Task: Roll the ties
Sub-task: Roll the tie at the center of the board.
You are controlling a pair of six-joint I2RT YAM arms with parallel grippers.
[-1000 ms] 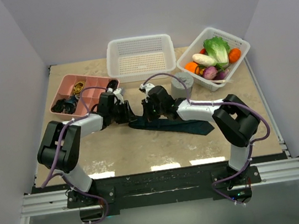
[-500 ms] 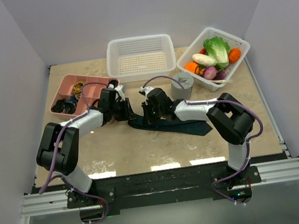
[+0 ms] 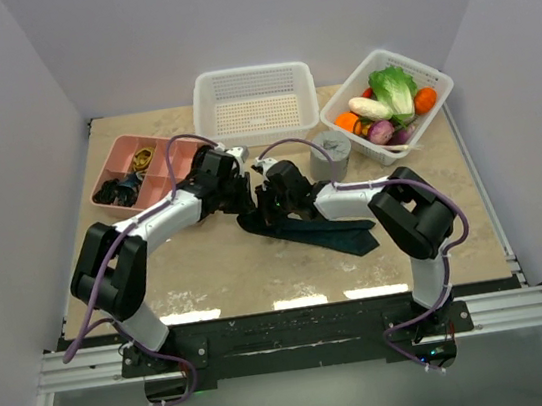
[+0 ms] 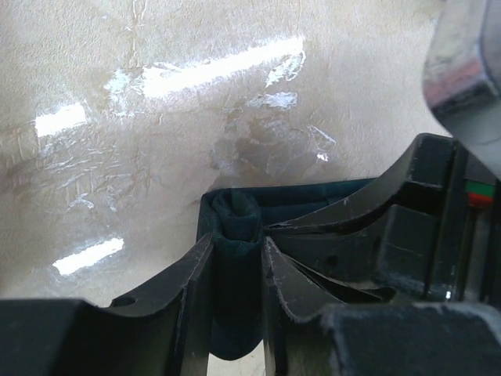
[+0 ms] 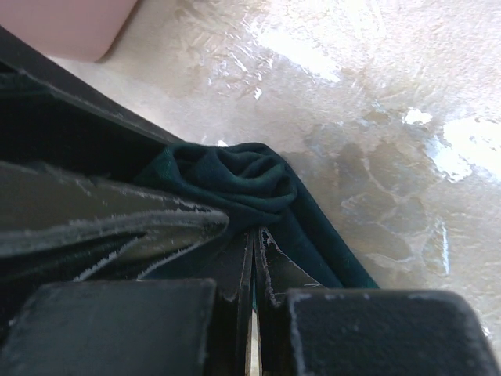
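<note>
- Left gripper (image 4: 235, 249) is clamped on the rolled end of the tie (image 4: 235, 213).
- Right gripper (image 5: 252, 235) is closed, tips against the roll.
- Its remaining length is laid on the glossy beige table (image 3: 261, 275), enclosed by pale walls (image 3: 256, 23).

This is a robotics lab test cell. A white-and-black left robot arm (image 3: 167, 216) and its twin right robot arm (image 3: 361, 198), both looped with purple cables, are bolted to a silver aluminium rail (image 3: 72, 370) at the near edge of a beige mottled bench (image 3: 261, 275). Plain white panel walls (image 3: 11, 149) box the bench in. Along the back stand a white perforated plastic basket (image 3: 206, 111), a white basket of vegetables (image 3: 422, 69) and a pink compartment tray (image 3: 116, 162).
</note>
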